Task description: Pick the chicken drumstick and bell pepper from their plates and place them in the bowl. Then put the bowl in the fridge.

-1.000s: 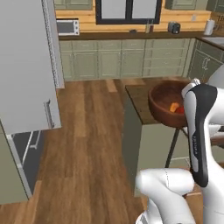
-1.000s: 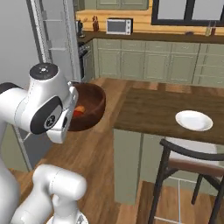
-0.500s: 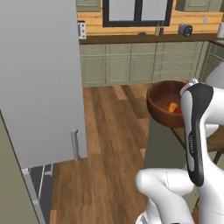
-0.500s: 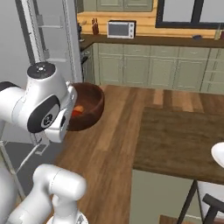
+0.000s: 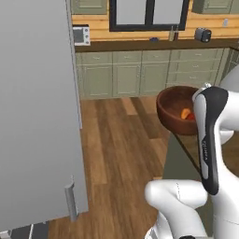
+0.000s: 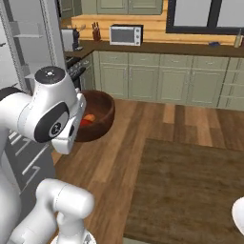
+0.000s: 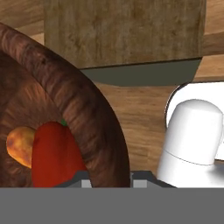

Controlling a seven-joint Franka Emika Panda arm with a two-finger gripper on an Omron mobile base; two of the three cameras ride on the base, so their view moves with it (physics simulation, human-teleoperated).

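The gripper (image 7: 109, 177) appears clamped on the rim of the bowl (image 5: 173, 112), carried above the floor, with the bell pepper (image 7: 54, 153) and chicken drumstick (image 7: 19, 146) inside; keeping it level while approaching the fridge (image 6: 28, 52) should prevent spills

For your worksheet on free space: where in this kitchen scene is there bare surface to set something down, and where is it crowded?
The dark wooden island top lies bare up to a white plate at its right edge. The bowl is crowded: bell pepper and chicken drumstick lie touching inside.
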